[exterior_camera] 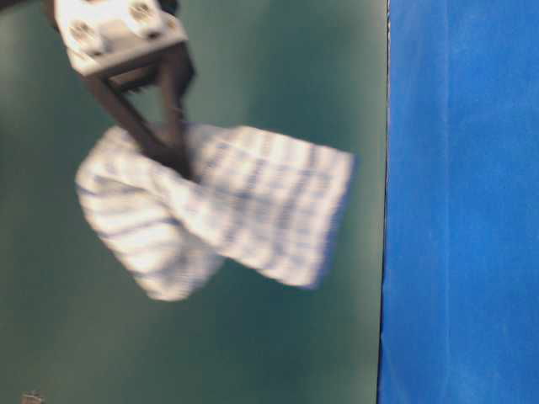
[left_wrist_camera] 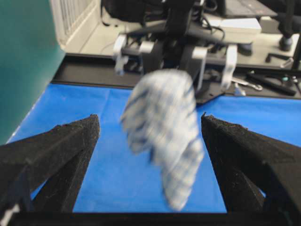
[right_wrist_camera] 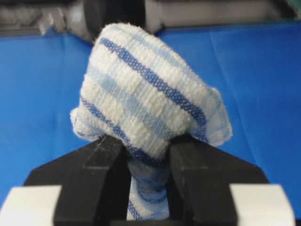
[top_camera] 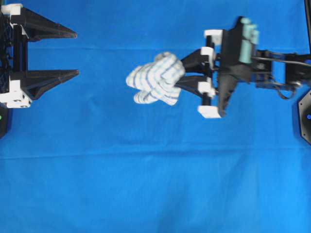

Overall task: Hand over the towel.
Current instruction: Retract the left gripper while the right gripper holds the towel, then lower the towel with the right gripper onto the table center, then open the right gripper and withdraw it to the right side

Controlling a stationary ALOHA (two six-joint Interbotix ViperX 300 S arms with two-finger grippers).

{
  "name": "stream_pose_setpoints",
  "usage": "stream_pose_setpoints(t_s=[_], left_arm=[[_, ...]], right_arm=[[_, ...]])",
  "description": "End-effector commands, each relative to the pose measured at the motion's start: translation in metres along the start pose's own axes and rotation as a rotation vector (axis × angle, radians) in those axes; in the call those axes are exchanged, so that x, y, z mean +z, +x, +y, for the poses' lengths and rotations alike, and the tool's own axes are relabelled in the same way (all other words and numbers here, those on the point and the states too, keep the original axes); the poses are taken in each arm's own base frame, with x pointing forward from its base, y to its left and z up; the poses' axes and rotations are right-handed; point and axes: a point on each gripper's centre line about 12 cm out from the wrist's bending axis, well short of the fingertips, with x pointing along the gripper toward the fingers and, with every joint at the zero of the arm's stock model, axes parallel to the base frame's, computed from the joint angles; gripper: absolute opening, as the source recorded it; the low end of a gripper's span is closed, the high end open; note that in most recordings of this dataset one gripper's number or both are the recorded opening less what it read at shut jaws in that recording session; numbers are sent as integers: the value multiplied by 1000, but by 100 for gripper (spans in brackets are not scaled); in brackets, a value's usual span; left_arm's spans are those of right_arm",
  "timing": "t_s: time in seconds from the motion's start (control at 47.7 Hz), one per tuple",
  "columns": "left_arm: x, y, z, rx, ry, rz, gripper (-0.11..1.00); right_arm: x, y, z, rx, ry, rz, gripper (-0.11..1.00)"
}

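The towel (top_camera: 156,78) is a small white cloth with thin blue stripes, bunched and hanging in the air above the blue cloth. My right gripper (top_camera: 182,72) is shut on its right end, and in the right wrist view the towel (right_wrist_camera: 141,113) bulges out past the fingers (right_wrist_camera: 101,165). My left gripper (top_camera: 77,53) stands wide open at the far left, well apart from the towel. From the left wrist view the towel (left_wrist_camera: 164,132) hangs ahead, between the lines of the two open fingers (left_wrist_camera: 70,146), blurred. The table-level view shows the towel (exterior_camera: 210,219) dangling from the right gripper (exterior_camera: 181,164).
A large plain blue cloth (top_camera: 155,184) covers the table. The right arm (top_camera: 272,63) reaches in from the right edge. Beyond the table's far edge lie black frames and tools (left_wrist_camera: 263,80). A green wall (exterior_camera: 278,67) backs the table-level view.
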Motion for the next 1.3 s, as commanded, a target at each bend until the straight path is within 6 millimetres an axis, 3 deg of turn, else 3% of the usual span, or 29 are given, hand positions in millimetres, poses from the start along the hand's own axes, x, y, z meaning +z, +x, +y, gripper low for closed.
stream_pose_setpoints(t_s=[0.0,0.272,0.44,0.524,0.964,1.09,1.153,1.279], left_arm=[[5,1,0,-1,0,-17,93],[5,1,0,-1,0,-14,93],[5,1,0,-1,1,-14,93],[5,1,0,-1,1,-15,93],[3,1,0,-1,1,-12,93],[3,1,0,-1,6,-11,93],[3,1,0,-1,6,-12,93],[3,1,-1,-3,7,-11,93]], right_arm=[[-4,17,-9,-24,10,84,26],[-77,74,-25,-58,29,359,26],[-112,93,-27,-64,42,449,26],[-120,96,-27,-66,55,469,26],[-119,95,-27,-73,87,477,26],[-108,89,-26,-75,102,455,60],[-99,83,-26,-75,103,443,71],[-69,64,-24,-69,100,397,69]])
